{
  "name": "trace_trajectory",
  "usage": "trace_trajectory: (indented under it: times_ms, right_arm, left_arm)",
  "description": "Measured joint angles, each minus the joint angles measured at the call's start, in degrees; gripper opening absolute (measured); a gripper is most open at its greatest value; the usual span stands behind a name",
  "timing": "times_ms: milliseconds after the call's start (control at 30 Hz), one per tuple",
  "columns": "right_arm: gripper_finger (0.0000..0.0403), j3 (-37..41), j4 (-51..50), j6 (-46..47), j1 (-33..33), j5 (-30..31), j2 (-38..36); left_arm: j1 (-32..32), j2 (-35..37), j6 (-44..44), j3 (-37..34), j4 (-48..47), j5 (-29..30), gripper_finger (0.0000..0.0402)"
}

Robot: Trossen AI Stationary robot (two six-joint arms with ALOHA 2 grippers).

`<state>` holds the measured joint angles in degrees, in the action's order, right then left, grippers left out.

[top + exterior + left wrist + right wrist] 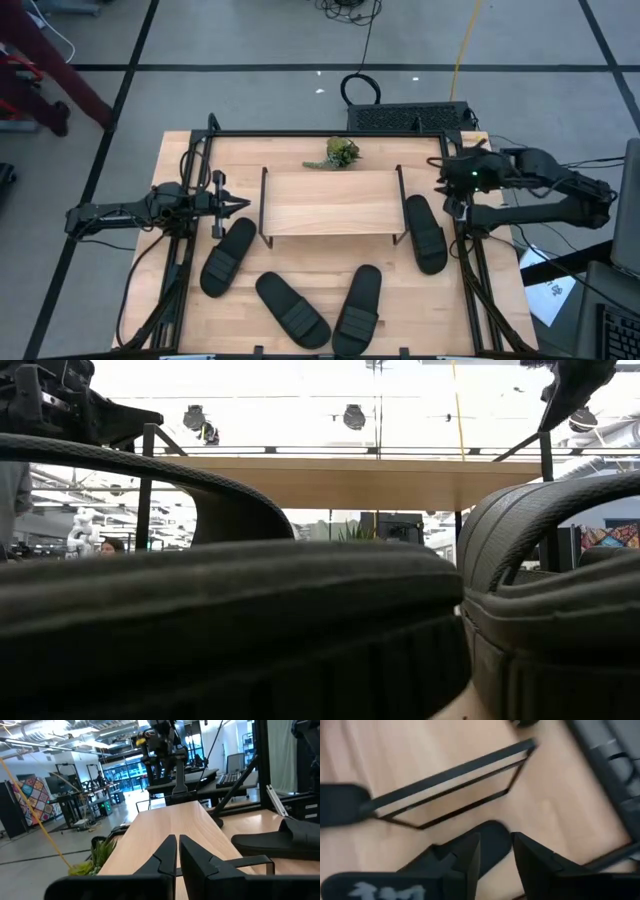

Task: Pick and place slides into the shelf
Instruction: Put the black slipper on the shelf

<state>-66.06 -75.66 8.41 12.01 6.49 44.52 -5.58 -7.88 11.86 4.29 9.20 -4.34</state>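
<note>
Overall, the bench [180,160] carries everything, light wood inside a black frame. Landmark is the shelf [330,200], standing mid-bench with its wood top board bare; nothing on that board.

Four black slides lie on the bench around the shelf, none in it. One slide [427,233] lies just beside the shelf's right wire side, roughly parallel to it. Another slide [228,256] sits off the shelf's front-left corner, angled. A third slide [292,309] and a fourth slide [359,308] lie in front of the shelf, toes converging in a V, close together; touching or not, cannot tell. In the low view these two fill the foreground and the shelf board shows behind them.

Left gripper [240,203] hovers just left of the shelf's left side, above and behind the front-left slide, not touching it; left wrist view shows the jaws nearly pressed together, a thin gap, holding nothing.

Right gripper [447,196] hangs just right of the shelf's right side, over the rear end of the slide there; right wrist view shows the jaws slightly spread, empty, the slide's rounded end below between them.

A small green plant sprig [335,153] lies behind the shelf.
</note>
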Motion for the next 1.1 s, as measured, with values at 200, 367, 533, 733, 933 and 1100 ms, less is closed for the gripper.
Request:
trace_trajectory:
  times_ms: [200, 367, 533, 733, 933, 1100]
  right_arm:
    - [0.0162, 7.8, 0.5, -7.6, 7.2, -8.6, 1.9]
    - [0.0168, 14.2, 1.8, -14.9, 13.0, -15.1, 3.8]
    - [0.0166, 17.0, 6.2, -19.6, 14.8, -18.8, 5.1]
    - [0.0191, 17.0, 6.4, -18.8, 17.3, -26.2, 8.7]
    - [0.0231, 17.1, 5.9, -18.8, 17.7, -33.3, 12.7]
    - [0.0239, 17.1, 5.7, -19.7, 17.7, -34.0, 14.4]
  left_arm:
    - [0.0, 0.0, 0.0, 0.0, 0.0, 0.0, 0.0007]
    - [0.0, 0.0, 0.0, 0.0, 0.0, 0.0, 0.0005]
    - [0.0, 0.0, 0.3, 0.0, -0.3, 0.0, 0.002]
    - [0.0, 0.0, 0.0, 0.0, -0.9, 1.6, 0.0026]
    - [0.0, 0.0, 0.0, 0.0, -3.1, 3.7, 0.0026]
    - [0.0, 0.0, 0.0, 0.0, -4.7, 4.7, 0.0026]
